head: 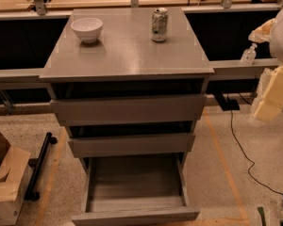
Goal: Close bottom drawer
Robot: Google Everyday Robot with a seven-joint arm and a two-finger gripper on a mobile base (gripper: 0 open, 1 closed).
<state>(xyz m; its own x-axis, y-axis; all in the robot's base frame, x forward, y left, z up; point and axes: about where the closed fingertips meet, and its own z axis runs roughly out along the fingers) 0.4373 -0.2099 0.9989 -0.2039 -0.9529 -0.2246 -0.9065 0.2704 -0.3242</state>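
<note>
Bottom drawer (134,192) of the grey cabinet pulled far out toward the camera, box bare inside, plain handleless front at the lower edge of the view. Above it, middle drawer (132,144) and top drawer (127,108), each seemingly a little way out, with a dark gap over each front. On the cabinet top (127,55), a white bowl (87,28) at the back left and a drinks can (159,25) at the back right, well apart.

Gripper (272,95) at the right edge of the view, well apart from the cabinet and higher than the open drawer, touching nothing. Fully open.

Task judged barely begun, with no contact on the front yet and the full travel left to push.

Likely trouble from here:
- An off-centre push on the flat front, racking the box on its runners and jamming it partway.
- An approach from the right meeting the side wall, shoving the cabinet instead of sliding the drawer.
- Too high a line, dipping into the box or knocking the middle drawer.
- A hard slam, shaking the top and tipping the can.
- An early stop, leaving the front ajar.
- Black cable (240,145) on the floor to the right, a possible snag for the base.
</note>
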